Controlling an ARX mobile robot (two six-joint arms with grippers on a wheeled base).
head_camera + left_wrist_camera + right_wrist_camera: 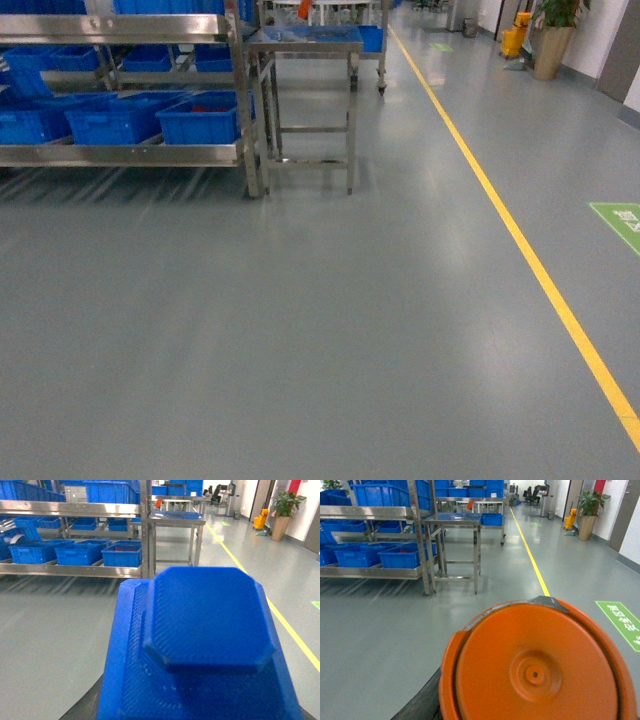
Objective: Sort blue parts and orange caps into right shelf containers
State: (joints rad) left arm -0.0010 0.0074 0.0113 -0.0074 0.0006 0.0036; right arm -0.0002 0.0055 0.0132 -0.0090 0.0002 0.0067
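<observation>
A ridged blue part (205, 645) fills the lower left-wrist frame, a smooth round orange cap (535, 665) the lower right-wrist frame, containers (200, 118) are shelved upper left, and each tool is most likely holding its part.

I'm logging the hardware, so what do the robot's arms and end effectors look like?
Hardly any of it shows. No arm is in the head view. Each wrist view gives only a dark curved edge at lower left, behind the blue part or the orange cap. Cables and markings are hidden.
</observation>
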